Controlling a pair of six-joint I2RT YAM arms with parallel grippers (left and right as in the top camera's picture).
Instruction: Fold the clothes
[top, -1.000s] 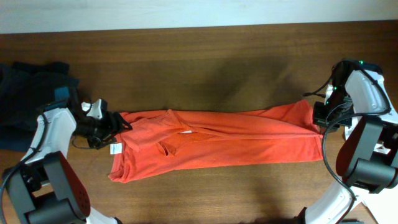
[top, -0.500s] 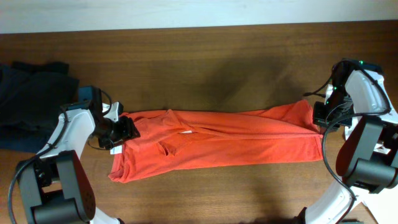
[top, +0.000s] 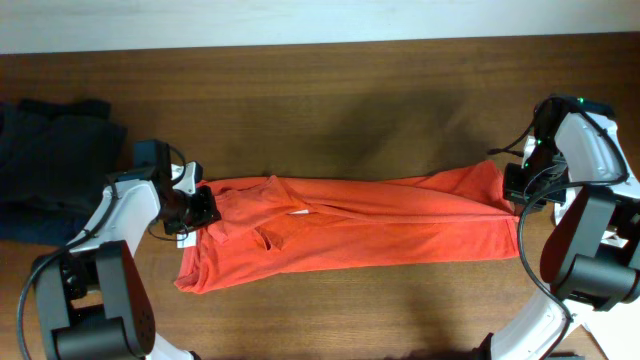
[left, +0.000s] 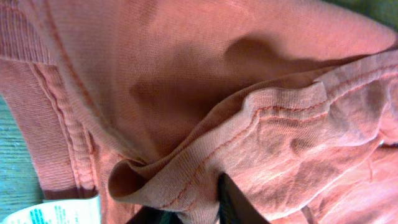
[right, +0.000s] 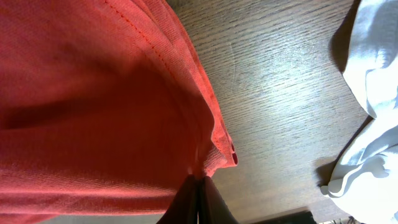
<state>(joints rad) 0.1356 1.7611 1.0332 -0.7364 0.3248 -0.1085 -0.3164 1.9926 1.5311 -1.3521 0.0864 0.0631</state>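
An orange garment (top: 350, 230) lies stretched in a long band across the wooden table (top: 350, 100). My left gripper (top: 205, 207) is at its left end. In the left wrist view a rolled fold of the orange garment (left: 186, 81) is pinched between the dark fingers of the left gripper (left: 193, 208). My right gripper (top: 512, 195) is at the right end. There the right gripper (right: 200, 180) is shut on the hemmed edge of the orange garment (right: 93, 93), its fingers pressed together.
A pile of dark clothes (top: 50, 150) lies at the table's left edge. A white care label (top: 185, 239) sticks out by the garment's left end. White cloth (right: 373, 62) lies on the table to the right of the right gripper.
My left arm has moved right onto the garment's left end, and its jaws have closed on a fold of the fabric. The right arm has not moved.
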